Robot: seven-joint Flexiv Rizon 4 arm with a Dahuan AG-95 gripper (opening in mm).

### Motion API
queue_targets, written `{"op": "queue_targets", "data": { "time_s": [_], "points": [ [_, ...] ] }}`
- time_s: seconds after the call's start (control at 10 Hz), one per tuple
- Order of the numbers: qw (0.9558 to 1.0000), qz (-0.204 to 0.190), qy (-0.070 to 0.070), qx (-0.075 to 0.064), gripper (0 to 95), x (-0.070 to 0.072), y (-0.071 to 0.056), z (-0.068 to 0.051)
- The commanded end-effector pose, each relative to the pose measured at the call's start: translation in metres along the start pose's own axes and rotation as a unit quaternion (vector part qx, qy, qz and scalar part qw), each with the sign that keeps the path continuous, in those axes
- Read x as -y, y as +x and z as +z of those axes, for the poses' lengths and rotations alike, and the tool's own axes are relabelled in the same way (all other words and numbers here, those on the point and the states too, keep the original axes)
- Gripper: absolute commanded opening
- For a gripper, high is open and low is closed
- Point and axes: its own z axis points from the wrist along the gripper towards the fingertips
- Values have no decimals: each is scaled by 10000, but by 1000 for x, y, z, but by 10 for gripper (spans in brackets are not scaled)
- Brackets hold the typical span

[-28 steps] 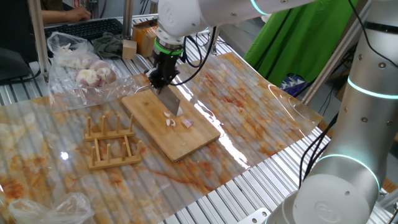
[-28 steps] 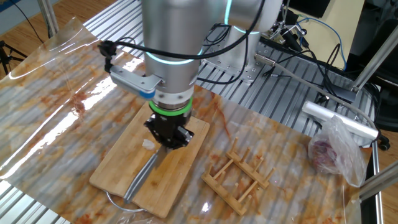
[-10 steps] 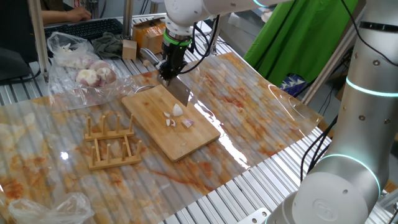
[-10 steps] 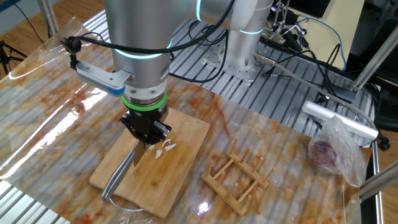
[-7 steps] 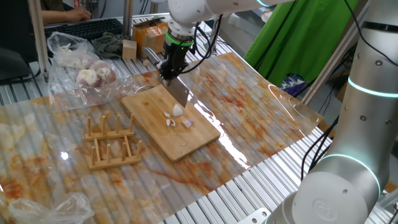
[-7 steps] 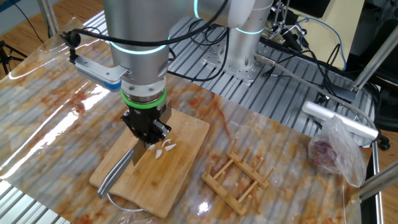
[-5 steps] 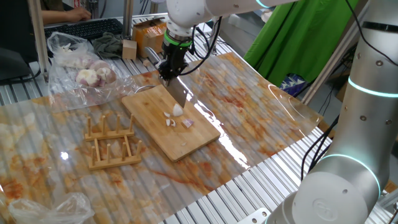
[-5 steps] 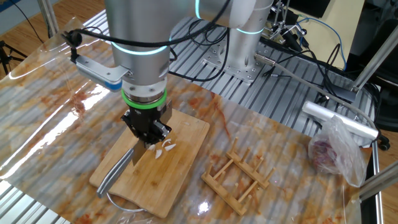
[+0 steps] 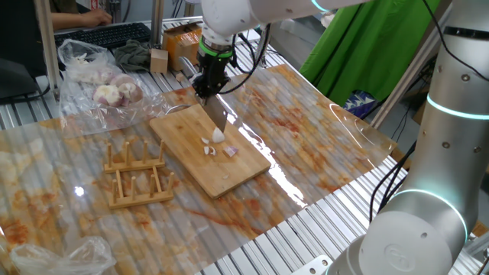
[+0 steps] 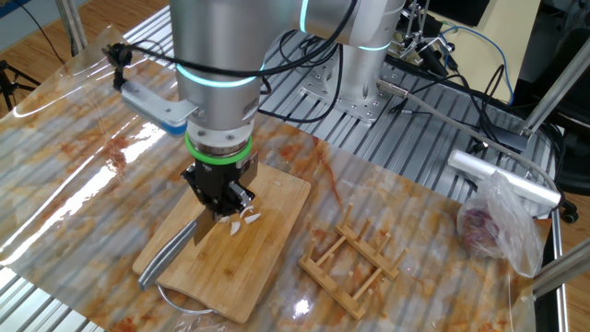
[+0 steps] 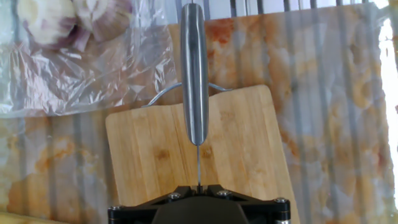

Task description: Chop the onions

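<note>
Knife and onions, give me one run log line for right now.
gripper: shut on knife | blade: beside onions | onions: on cutting board | phase: chopping

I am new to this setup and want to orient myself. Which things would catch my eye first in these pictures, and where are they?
The big silver arm's gripper stands over the wooden cutting board in the middle of the table, shut on a steel knife whose blade comes down beside the onions. Next to the board stands an empty wooden rack, and behind it, at the table's edge, lies a clear plastic bag of whole bulbs.
</note>
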Motion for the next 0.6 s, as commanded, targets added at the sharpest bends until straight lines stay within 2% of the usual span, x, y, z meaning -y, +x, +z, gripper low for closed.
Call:
{"op": "queue_targets", "data": {
  "time_s": [0.1, 0.3, 0.4, 0.5, 0.6],
  "points": [
    [9999, -29, 12, -107, 0, 3, 0, -3],
    [9999, -70, -50, -135, 0, 18, 7, -9],
    [9998, -78, -129, -134, 0, 25, 12, -5],
    [9998, -110, -142, -103, 0, 31, 16, 0],
    [9996, -98, -254, -76, 0, 37, 21, 6]
  ]
}}
